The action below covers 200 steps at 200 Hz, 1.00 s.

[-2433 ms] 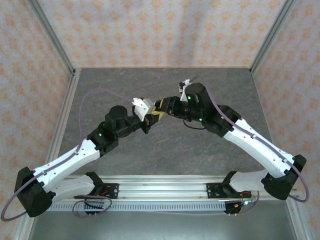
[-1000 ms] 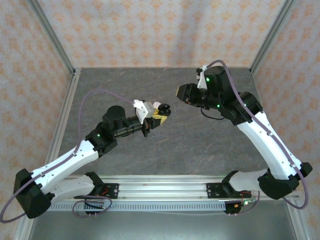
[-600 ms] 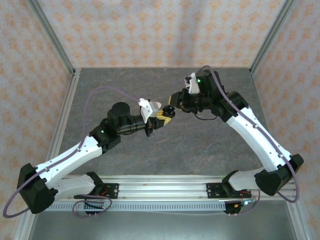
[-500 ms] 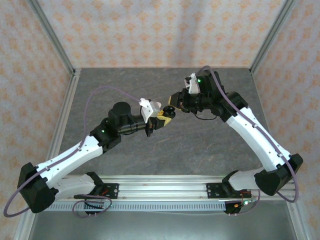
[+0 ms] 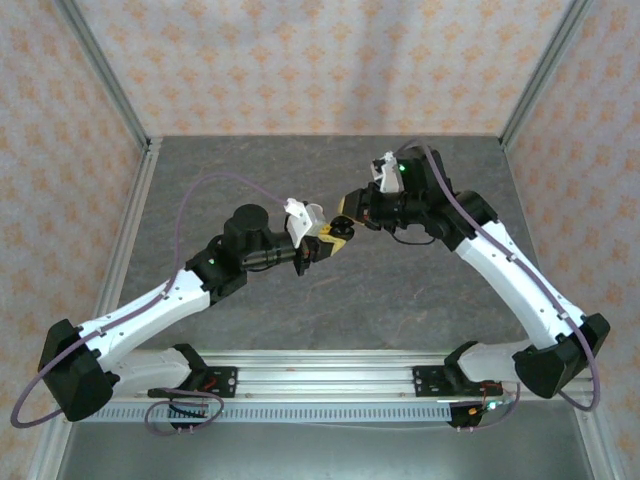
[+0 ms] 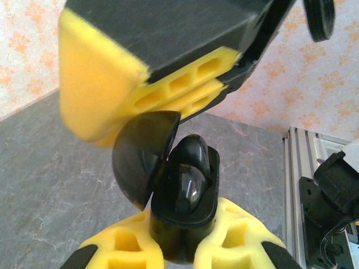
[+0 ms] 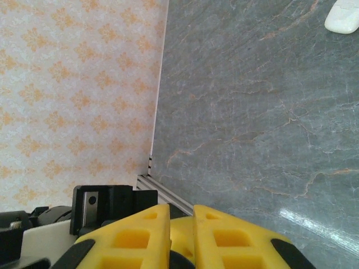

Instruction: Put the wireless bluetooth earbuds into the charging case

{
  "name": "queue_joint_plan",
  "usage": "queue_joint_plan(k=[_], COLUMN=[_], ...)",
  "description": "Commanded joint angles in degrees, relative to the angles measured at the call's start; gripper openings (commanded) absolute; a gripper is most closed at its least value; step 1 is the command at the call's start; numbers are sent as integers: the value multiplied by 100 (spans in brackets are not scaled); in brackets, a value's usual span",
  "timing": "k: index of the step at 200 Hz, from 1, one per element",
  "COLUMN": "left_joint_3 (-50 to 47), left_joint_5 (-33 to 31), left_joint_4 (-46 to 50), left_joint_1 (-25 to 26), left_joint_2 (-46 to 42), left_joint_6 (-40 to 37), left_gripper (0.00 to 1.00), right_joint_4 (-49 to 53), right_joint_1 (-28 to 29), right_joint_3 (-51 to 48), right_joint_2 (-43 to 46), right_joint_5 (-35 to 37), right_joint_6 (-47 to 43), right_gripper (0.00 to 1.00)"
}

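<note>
My left gripper [image 5: 325,243] is shut on a black charging case [image 6: 182,224], held upright above the table with its domed lid [image 6: 140,162] swung open to the left. A glossy black earbud [image 6: 190,188] sits in the case, and a second black one [image 6: 194,156] is behind it. The right gripper [image 5: 347,208] has come in from the right. Its yellow fingers [image 6: 112,84] are together just above the lid, touching its top edge. In the right wrist view those fingers [image 7: 151,235] show only a thin slit and hold nothing I can see.
The grey marble-look tabletop [image 5: 400,290] is bare. Patterned walls and metal frame rails [image 5: 140,215] close in the table at the left, back and right.
The right arm swung in from the back right and down to the left gripper, its fingers closing on the way. The left arm shifted a little right with the case.
</note>
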<state>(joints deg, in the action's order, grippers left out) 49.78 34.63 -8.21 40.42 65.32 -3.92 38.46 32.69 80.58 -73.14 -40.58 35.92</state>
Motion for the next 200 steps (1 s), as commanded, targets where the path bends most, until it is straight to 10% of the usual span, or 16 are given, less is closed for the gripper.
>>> queue_joint_plan(k=[1,81,200], left_joint_3=[118,109,-990], left_joint_5=[-525,-655,-1160], left_joint_4=[-524,-539,83], left_joint_1=[-49,-50,-219], left_joint_2=[-20,94,5], left_joint_6=[153,287,797], left_gripper=[0,0,0], right_joint_4=[334,750,1188], right_joint_1=[101,121,62], right_joint_3=[-216,-351,-530], right_joint_2=[240,430,1316], right_joint_5=[-353,15,2667], right_joint_6=[-103,-354,-910], right_gripper=[19,18,37])
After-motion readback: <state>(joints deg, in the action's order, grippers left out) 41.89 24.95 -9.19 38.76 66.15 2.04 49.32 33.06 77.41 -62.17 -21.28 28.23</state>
